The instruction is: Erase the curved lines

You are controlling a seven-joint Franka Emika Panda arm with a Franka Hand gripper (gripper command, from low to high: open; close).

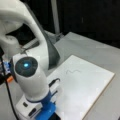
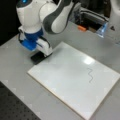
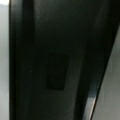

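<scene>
Grey table (image 2: 15,75) under dark backdrop. Gripper (image 2: 41,55) low at the board's (image 2: 72,85) corner, over a black eraser (image 2: 37,58) just off the board edge; whether the jaws clamp it or stand apart, cannot tell. Blue mount and white arm (image 1: 31,80) hide the fingertips in a front view; the eraser is cut off at a front view's bottom. Curve lines (image 2: 90,75) sit intact on the board, well apart from the gripper, also faint in a front view (image 1: 72,71). Orange item (image 2: 81,28) near the arm base beyond the board. Wrist view fills with a dark surface; nothing else made out.
</scene>
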